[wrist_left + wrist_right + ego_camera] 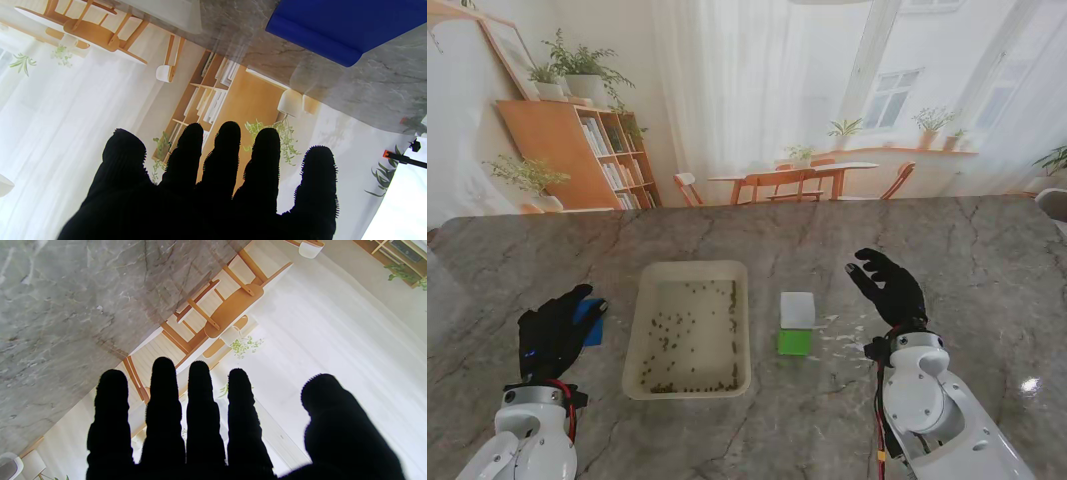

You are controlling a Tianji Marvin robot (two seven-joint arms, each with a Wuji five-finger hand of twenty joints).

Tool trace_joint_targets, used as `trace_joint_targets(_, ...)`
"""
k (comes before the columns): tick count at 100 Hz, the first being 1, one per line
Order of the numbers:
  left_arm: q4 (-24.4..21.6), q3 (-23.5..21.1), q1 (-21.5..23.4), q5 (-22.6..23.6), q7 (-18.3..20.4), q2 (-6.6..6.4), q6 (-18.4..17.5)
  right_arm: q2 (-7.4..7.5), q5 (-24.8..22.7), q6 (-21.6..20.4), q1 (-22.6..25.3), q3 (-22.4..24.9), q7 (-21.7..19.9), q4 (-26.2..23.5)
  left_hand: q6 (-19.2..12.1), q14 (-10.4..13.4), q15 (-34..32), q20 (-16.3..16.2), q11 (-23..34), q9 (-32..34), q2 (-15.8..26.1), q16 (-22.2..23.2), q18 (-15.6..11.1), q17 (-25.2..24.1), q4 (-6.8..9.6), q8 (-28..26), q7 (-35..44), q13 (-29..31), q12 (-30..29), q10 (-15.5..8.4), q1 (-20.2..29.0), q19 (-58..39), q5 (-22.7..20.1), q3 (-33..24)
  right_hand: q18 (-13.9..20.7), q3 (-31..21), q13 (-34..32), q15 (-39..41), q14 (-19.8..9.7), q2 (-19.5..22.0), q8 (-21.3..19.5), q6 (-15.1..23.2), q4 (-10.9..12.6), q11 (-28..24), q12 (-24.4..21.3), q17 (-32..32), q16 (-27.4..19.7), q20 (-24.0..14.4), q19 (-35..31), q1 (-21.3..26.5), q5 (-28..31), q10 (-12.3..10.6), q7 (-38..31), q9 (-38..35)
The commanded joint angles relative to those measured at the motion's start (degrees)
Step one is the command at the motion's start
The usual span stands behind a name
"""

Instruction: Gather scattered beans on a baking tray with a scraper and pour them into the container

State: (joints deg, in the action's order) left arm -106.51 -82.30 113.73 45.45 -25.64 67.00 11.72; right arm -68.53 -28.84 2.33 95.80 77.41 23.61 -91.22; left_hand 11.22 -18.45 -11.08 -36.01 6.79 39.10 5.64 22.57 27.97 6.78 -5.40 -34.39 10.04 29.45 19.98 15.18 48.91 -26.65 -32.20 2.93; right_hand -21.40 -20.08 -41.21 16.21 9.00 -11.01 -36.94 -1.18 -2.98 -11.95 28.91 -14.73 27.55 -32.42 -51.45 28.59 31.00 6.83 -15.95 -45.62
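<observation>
A cream baking tray (pixel 642 375) lies in the middle of the table with small dark beans (pixel 689 383) scattered in it, thickest along its near and right sides. Just right of the tray stands a green container with a whitish top. A blue scraper lies left of the tray, partly hidden under my left hand (pixel 555 333); the left wrist view shows it as a flat blue scraper (pixel 337 28). That black-gloved hand (pixel 213 186) is open and holds nothing. My right hand (pixel 889 287) hovers open right of the container, its fingers (pixel 200 413) somewhat curled.
The marble table (pixel 747 235) stretches wide on all sides. A printed backdrop of a room with shelves and chairs stands behind its far edge. A few pale specks lie on the marble between the container and my right hand.
</observation>
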Motion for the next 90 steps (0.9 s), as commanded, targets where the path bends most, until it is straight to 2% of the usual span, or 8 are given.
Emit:
trace_joint_targets(1,0.33,-0.06,0.40,-0.56,-0.57,0.30,0.23,0.04,-0.46,-0.15,0.00,0.04,-0.98,0.18,0.43,-0.49,-0.20,-1.20,0.04,0.27,3.41,0.57,0.96,-0.71,3.45,-0.23,0.68,0.62,1.00,0.48,1.96,-0.74,-0.17,-0.51,0.28,0.23,-0.38,0.29,-1.19,0.40,-0.06,0.42,0.52,0.32,0.20,0.33,0.55,-0.09,-0.48,-0.80,-0.70,-0.59,0.31,-0.14)
trace_joint_targets(23,-0.14,-0.16,0.89,-0.31,-1.41,0.36,-0.79,0.37,-1.06,-2.68,-0.13,1.12,-1.59,0.43,0.38,-0.36,-0.29,-1.24,0.04,0.21,3.52,0.62,0.90,-0.59,3.43,-0.22,0.68,0.75,1.01,0.41,1.89,-0.75,-0.15,-0.45,0.38,-0.36,-0.41,0.25,-1.34,-0.08,-0.11,0.32,0.73,0.30,0.19,0.16,0.50,-0.09,-0.52,0.85,-0.33,-0.70,0.13,-0.21)
trace_joint_targets(36,-0.20,0.05,0.74,-1.07,-1.52,0.47,-1.25,1.65,-2.90,-6.08,0.82,3.50,-6.00,0.17,0.43,-0.41,-0.27,-1.26,0.03,0.20,3.50,0.62,0.94,-0.69,3.45,-0.22,0.67,0.71,1.01,0.49,2.02,-0.75,-0.10,-0.53,1.79,-0.99,0.16,-0.25,-2.06,-1.08,-0.06,0.23,1.04,0.55,0.07,0.06,0.16,0.20,-0.16,3.03,-0.82,-1.22,0.31,0.45)
trace_joint_targets(49,-0.01,0.18,0.37,-1.29,-1.23,0.45,-1.23,3.40,-9.76,-12.17,2.51,6.90,-8.94,0.65,0.43,-0.43,-0.25,-1.31,0.02,0.19,3.50,0.62,0.88,-0.67,3.43,-0.22,0.67,0.65,1.01,0.55,1.97,-0.83,-0.11,-0.48,3.79,-2.53,0.93,-1.79,-5.91,-7.26,-0.95,1.94,1.37,0.25,-0.05,-0.52,-1.89,2.00,1.38,4.92,-2.25,-5.93,-0.23,1.55)
trace_joint_targets(59,0.13,0.34,0.00,-1.53,-0.76,0.39,-1.29,4.59,-13.79,-15.57,4.26,9.32,-11.67,0.55,0.41,-0.44,-0.25,-1.32,0.00,0.14,3.60,0.63,0.81,-0.74,3.45,-0.23,0.67,0.65,1.01,0.42,2.04,-0.82,-0.11,-0.51,4.35,-5.33,2.20,-2.45,-7.04,-10.29,-1.17,1.84,0.87,0.68,-0.68,0.06,-3.44,3.92,2.05,2.32,-4.24,-6.92,0.84,3.44)
trace_joint_targets(76,0.28,0.52,-0.40,-1.83,-0.15,0.32,-1.47,6.12,-15.13,-22.10,6.10,11.84,-18.38,1.10,0.40,-0.35,-0.29,-1.36,0.03,0.21,3.52,0.66,0.84,-0.67,3.44,-0.23,0.69,0.72,1.02,0.44,1.98,-0.89,-0.16,-0.49,4.67,-8.92,8.23,-5.07,-5.67,-12.61,0.24,-2.43,-0.75,4.18,-3.13,3.21,-5.61,5.93,4.84,-6.64,-10.18,-4.12,5.38,13.15)
trace_joint_targets(86,0.35,0.57,-0.53,-1.88,-0.01,0.31,-1.42,6.93,-15.90,-25.33,6.27,12.30,-21.64,1.98,0.35,-0.30,-0.33,-1.37,0.09,0.34,3.56,0.67,0.85,-0.67,3.45,-0.26,0.76,0.81,1.04,0.40,2.05,-0.92,-0.29,-0.53,4.96,-8.83,12.80,-6.61,-3.29,-11.24,0.96,-7.10,-1.40,5.95,-3.87,5.04,-6.45,6.51,6.05,-10.49,-15.93,-0.28,8.18,19.26)
trace_joint_targets(90,0.35,0.62,-0.59,-1.93,0.06,0.31,-1.35,7.16,-15.71,-26.40,6.05,12.16,-22.77,2.49,0.43,-0.52,-0.29,-1.37,0.05,0.26,3.49,0.67,0.81,-0.69,3.43,-0.25,0.72,0.73,1.04,0.44,1.96,-0.91,-0.19,-0.47,5.11,-9.06,14.71,-6.52,-2.05,-10.73,0.62,-9.49,-1.83,5.82,-3.73,5.58,-6.75,6.90,6.64,-12.30,-18.69,2.07,9.31,22.23)
